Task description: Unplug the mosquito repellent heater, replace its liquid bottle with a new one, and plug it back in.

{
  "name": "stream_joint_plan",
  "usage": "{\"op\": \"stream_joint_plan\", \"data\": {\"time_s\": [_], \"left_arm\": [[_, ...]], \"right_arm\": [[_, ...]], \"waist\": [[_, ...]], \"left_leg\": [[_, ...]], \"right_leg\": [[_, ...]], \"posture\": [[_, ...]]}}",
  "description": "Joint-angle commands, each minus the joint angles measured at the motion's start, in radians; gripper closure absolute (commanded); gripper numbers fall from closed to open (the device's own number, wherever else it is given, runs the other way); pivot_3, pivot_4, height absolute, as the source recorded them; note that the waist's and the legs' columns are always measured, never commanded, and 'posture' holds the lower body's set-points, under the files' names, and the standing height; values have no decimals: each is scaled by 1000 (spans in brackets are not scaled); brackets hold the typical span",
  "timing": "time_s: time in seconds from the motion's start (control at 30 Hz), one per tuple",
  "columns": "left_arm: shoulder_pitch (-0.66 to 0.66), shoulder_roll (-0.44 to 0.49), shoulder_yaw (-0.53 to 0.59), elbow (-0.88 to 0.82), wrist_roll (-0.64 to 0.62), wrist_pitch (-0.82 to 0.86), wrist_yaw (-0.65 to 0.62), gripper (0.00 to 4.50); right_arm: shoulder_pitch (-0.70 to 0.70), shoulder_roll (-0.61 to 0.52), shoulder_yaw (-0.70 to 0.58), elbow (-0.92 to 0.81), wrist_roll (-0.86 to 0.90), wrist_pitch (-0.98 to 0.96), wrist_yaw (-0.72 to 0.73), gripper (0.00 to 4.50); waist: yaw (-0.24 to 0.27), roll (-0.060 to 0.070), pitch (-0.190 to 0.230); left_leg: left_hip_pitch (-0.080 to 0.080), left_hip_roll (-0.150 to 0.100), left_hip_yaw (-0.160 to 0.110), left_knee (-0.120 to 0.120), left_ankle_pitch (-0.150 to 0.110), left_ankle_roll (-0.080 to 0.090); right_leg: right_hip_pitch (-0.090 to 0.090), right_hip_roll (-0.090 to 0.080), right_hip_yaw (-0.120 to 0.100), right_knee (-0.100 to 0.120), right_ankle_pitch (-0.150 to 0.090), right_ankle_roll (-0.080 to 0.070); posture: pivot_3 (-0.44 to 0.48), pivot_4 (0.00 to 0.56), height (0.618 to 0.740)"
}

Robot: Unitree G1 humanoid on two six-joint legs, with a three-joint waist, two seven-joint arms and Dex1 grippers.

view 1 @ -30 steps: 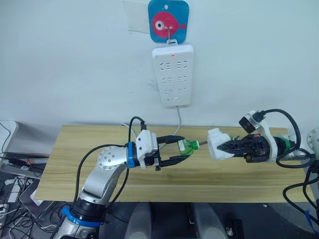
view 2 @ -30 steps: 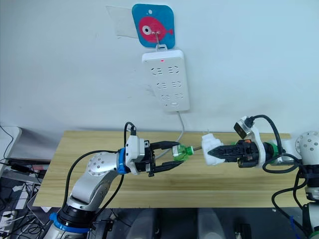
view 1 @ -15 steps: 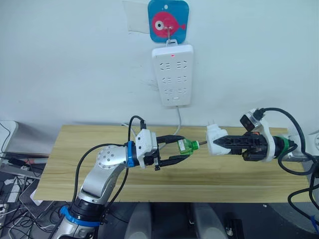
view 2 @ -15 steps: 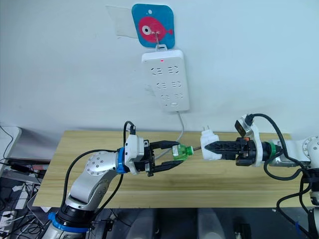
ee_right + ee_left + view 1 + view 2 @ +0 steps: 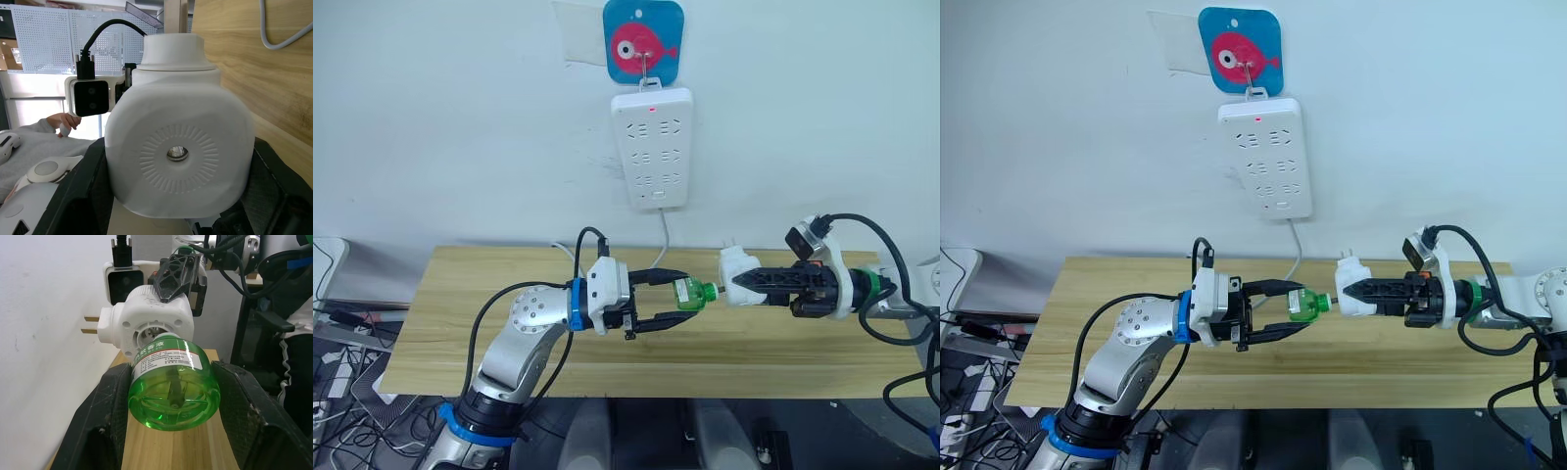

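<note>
Two grippers meet above my wooden table (image 5: 460,323), each clamped on its own piece. My left gripper (image 5: 681,301) holds the green bottle (image 5: 689,293) by its body, one black finger (image 5: 105,421) on each side, the bottle lying sideways in the air with its neck aimed at the heater. My right gripper (image 5: 736,279) is clamped on the white heater (image 5: 736,275), also held sideways, its two plug prongs pointing up toward the wall. In the left wrist view the bottle's (image 5: 172,384) neck sits right at the round socket in the heater's (image 5: 151,323) underside; I cannot tell how far in the wick is. The grey wick shows through the green plastic. From the head cameras a small gap shows between the bottle's neck and the heater, bridged by the wick. Behind them the white power strip (image 5: 652,147) hangs on the wall below a blue hook plate with a pink fish (image 5: 643,41), its cord running down to the table.
</note>
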Motion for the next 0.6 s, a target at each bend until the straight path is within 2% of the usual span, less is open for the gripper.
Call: {"op": "stream_joint_plan", "data": {"time_s": [0.03,0.6], "left_arm": [[-3,-9,-11,-30,-18,-12,-6,2263],[-32,-34,-8,-51,-37,-20,-27,2263]], "right_arm": [[6,-17,2,-65,46,23,65,1525],[14,-42,33,-56,45,-8,70,1525]], "waist": [[0,0,0],[0,0,0]], "left_leg": [[0,0,0,0,0,0],[0,0,0,0,0,0]], "right_leg": [[0,0,0,0,0,0],[0,0,0,0,0,0]], "posture": [[-60,248,740],[-62,252,740]]}}
